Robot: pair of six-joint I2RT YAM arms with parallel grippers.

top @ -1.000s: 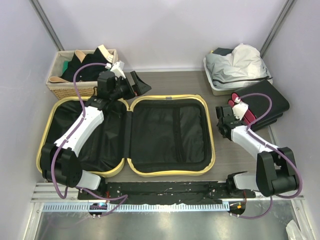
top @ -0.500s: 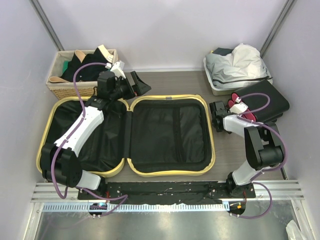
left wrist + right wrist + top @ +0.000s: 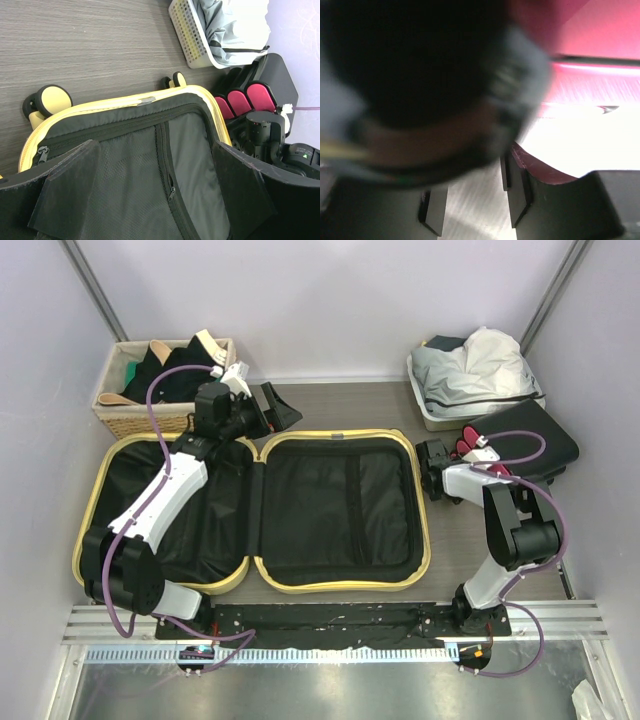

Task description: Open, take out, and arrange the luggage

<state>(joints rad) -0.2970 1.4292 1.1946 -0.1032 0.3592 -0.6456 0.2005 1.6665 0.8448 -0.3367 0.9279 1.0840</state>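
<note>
Top external: right arm (image 3: 508, 512) folded beside luggage (image 3: 340, 510).

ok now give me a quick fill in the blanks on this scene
The luggage lies ___, both halves flat.
Its lining is ___.
The wicker basket stands on the ___ arm's side.
The left gripper holds ___.
Missing: open, black, left, nothing.
</note>
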